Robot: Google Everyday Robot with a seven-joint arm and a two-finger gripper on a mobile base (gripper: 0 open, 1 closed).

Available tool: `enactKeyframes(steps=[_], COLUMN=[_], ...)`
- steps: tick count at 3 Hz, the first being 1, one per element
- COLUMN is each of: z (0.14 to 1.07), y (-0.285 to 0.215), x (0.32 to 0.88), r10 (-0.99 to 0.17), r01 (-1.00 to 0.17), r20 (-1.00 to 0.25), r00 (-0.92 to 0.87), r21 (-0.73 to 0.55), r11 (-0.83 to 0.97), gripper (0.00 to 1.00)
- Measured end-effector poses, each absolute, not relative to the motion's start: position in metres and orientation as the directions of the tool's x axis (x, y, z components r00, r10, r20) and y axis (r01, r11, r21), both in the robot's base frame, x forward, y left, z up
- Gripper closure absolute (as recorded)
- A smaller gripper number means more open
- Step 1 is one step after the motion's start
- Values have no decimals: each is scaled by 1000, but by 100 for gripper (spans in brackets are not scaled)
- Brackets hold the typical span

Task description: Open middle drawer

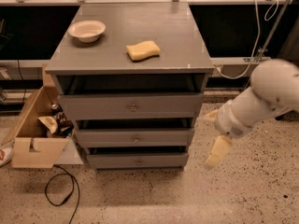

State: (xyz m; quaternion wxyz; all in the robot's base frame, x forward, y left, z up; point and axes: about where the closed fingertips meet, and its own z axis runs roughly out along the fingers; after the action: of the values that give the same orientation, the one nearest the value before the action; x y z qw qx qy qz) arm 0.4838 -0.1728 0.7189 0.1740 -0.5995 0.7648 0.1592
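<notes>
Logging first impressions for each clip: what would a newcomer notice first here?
The grey cabinet with three drawers fills the centre, the middle drawer among them, a bowl and a yellow sponge on top. At right, the white arm hangs its pincer beside the drawers, touching none.

A: Is the light strong here?

B: No, it is rather dim and warm. It comes from above. The top of the cabinet (173, 36) has a pale shine near its back edge, and the bowl (87, 30) and the sponge (143, 50) throw only small, soft shadows.

A: And lower down?

B: Deep shadow lies under the top and in the gap above the middle drawer (135, 137). Behind the cabinet it is almost black. The white arm (261, 99) is the brightest thing. The gripper (218, 152) hangs low, to the right of the cabinet, over the evenly lit floor (187, 195).
</notes>
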Motion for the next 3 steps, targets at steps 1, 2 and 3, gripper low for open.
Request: enactKeyframes(steps=[1, 2, 3], z=[650, 593, 554], y=[-144, -111, -82], x=[489, 497, 526], r10=[-854, -828, -767], r01=[-988, -996, -997], r20=[-497, -554, -640], r00=[-155, -90, -52], r21=[57, 48, -15], r11=[146, 76, 80], gripper=[0, 0, 0])
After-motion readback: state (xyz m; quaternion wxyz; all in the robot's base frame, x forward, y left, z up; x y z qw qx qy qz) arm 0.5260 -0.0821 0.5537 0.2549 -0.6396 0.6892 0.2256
